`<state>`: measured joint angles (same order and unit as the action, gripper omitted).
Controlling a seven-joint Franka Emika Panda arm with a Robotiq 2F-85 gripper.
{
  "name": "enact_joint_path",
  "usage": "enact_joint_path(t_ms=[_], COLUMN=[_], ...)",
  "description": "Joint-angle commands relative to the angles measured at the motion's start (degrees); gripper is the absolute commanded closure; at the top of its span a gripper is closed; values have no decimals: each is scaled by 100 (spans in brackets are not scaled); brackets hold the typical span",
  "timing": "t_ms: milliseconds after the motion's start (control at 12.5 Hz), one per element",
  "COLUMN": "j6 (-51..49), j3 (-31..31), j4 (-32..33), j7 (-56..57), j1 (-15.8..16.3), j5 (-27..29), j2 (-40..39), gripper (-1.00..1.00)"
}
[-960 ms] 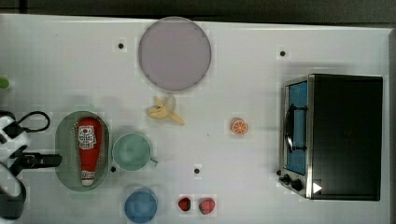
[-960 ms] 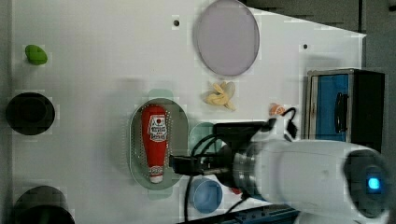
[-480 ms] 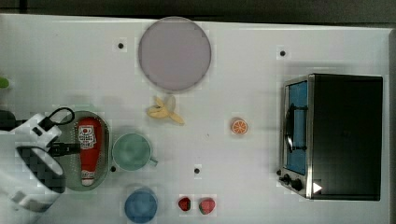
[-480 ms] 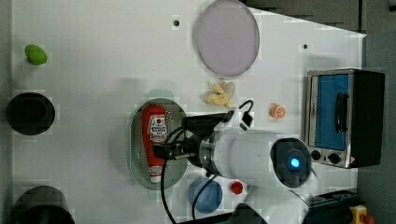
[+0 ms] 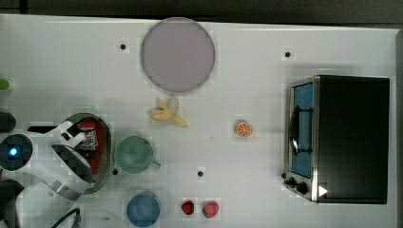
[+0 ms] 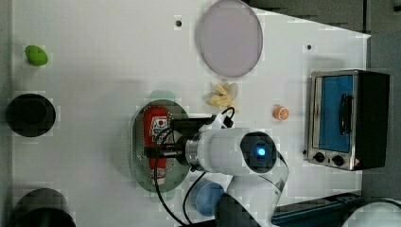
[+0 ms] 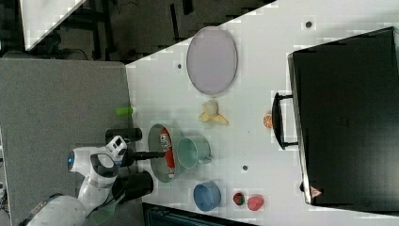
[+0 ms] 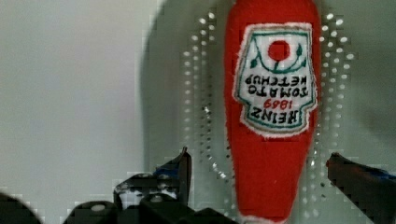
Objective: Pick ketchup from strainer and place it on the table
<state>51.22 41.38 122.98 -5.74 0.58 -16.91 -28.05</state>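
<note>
The ketchup (image 8: 273, 93), a red bottle with a white label, lies flat in the pale green strainer (image 8: 201, 93). My gripper (image 8: 259, 158) hangs open just above it, one finger (image 8: 180, 168) on each side of the bottle's narrow end, touching nothing. In the left view the gripper (image 6: 158, 151) sits over the middle of the ketchup (image 6: 158, 124) inside the strainer (image 6: 142, 165). In the top view my arm covers most of the strainer (image 5: 107, 142), and part of the ketchup (image 5: 91, 137) shows beside the arm in the strainer.
A green mug (image 5: 134, 154) stands right beside the strainer, with a blue cup (image 5: 142, 208) and two strawberries (image 5: 199, 208) below it in the top view. A banana (image 5: 166, 114), grey-lilac plate (image 5: 177, 54), orange slice (image 5: 243, 128) and toaster oven (image 5: 342, 137) lie further off.
My arm has swung in from the top view's left edge over the strainer. The open gripper now straddles the ketchup, which has not moved.
</note>
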Motion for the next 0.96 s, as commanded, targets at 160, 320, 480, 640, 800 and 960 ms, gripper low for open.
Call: enact_joint_path(t_ms=[160,320,480,640,800,960], j6=[496,688,854,848,844,808], j3=[-144,-287,-406,-522,-546,-524], j4=[-131,-148,-210,-232,-243,-233], j7=[-911,-923,-937,-949,-949,-948], j1=[68,144,239,345,399,374], j5=[-642,-910,-1046,-1049,-1049,-1048], j2=[-357,-568,-708,-733,-732,-627], gripper=[-100,-100,-100,-68,-18,-13])
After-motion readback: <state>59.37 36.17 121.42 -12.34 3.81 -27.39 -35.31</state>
